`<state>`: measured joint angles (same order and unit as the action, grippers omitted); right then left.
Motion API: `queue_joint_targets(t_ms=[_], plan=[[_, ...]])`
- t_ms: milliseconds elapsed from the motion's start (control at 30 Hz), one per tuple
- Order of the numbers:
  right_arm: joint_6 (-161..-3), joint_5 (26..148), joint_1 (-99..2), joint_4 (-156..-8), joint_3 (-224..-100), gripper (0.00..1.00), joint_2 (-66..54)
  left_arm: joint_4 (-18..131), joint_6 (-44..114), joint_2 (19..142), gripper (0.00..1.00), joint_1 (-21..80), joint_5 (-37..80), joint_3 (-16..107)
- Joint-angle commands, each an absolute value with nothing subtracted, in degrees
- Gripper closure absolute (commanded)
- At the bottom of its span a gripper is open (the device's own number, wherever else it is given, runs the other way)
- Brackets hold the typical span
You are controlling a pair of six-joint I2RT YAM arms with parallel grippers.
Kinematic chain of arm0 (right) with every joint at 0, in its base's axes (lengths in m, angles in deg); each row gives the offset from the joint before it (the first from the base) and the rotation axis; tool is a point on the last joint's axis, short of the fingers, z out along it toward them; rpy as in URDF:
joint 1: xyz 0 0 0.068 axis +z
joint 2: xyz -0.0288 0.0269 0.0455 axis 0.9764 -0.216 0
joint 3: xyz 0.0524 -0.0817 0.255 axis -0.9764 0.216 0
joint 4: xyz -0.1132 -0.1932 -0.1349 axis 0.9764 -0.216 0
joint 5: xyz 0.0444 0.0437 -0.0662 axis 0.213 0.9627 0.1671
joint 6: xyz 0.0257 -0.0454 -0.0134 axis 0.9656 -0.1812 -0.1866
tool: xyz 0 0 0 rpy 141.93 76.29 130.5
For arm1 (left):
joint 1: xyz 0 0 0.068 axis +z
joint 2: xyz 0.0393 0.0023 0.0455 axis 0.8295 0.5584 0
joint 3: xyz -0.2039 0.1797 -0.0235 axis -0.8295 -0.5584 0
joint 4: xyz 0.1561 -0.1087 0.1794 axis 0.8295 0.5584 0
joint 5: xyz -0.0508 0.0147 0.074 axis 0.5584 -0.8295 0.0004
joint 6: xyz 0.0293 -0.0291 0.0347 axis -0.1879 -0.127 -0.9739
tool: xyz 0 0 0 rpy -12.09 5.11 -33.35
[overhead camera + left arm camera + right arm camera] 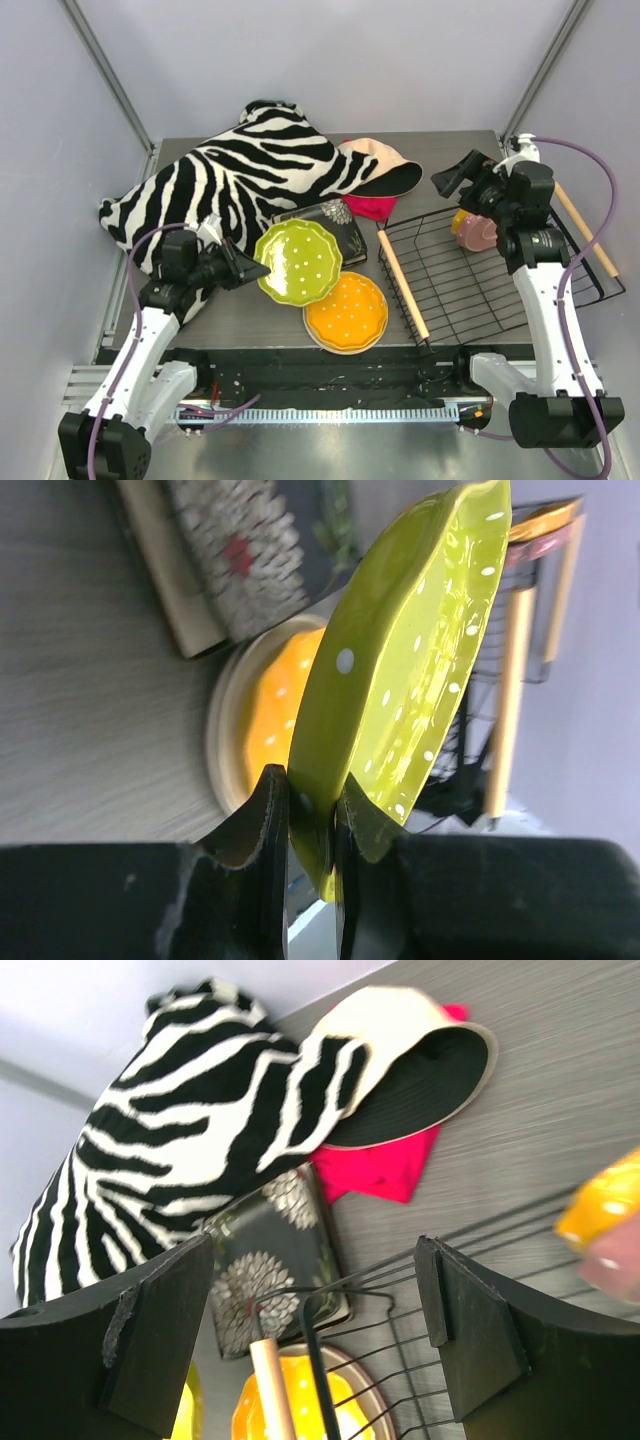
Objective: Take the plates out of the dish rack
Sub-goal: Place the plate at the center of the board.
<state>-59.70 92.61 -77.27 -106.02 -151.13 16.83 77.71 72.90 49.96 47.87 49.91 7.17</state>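
Top external view: L gripper (pixel 240 268) is clamping the rim of the yellow-green plate (pixel 298 262). Fingers are closed tight w/ the rim between the pads, and the left wrist view is showing the same grip close up. Plate is hanging tilted over the middle of the bench (pixel 250 322) and is overlapping the dark square plate (pixel 338 228) from this angle. Can't tell if it's touching anything below.

Orange dotted plate (pixel 346 312) is lying flat just beside it, toward the near edge, approx. centre. Dark square plate is lying farther back, beside the zebra cloth (pixel 230 180), which is covering the far-left part of the bench.

Dish rack (pixel 450 290) is sitting on the right half of the bench. Its near wooden handle (pixel 402 283) is pointing at the near edge, and the other handle is lying along the right edge. Inside, at the rack's far end, a pink-cream plate (pixel 476 233) is standing on edge w/ sth yellowish just behind it, too small to identify.

R gripper (pixel 455 180) is hovering over the rack's far end near that plate. Jaws are spread wide w/ nothing between them, and the right wrist view is showing rack wires, a wooden handle, the dark square plate and part of the orange dotted plate in the gap.

Peach hat (pixel 385 165) is lying near the far edge, centre, partly on a magenta cloth (pixel 370 207).
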Motion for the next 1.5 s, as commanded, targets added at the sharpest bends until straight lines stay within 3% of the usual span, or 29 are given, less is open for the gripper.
queue_joint_targets(t_ms=[0, 433, 800, 1300, 1467], plan=[[-59.05, 89.81, -80.33, -106.27, -150.98, 0.10, 20.81, 83.17, 65.17, 50.36, 1.00, 46.56, 50.29, 11.60], [-59.05, 90.69, -80.95, -106.80, -150.54, 0.10, 19.76, 75.17, 69.22, 56.95, 1.00, 31.46, 43.44, 10.45], [-59.40, 90.69, -81.04, -107.77, -150.37, 0.10, 20.29, 64.71, 72.38, 65.48, 1.00, 26.08, 43.87, 9.66], [-59.41, 91.22, -81.04, -108.03, -150.19, 0.10, 19.68, 63.39, 71.59, 73.21, 1.00, 20.81, 44.57, 10.98], [-59.49, 91.22, -81.04, -108.12, -150.28, 0.10, 19.68, 63.47, 70.63, 75.23, 0.89, 20.02, 44.49, 11.42]])
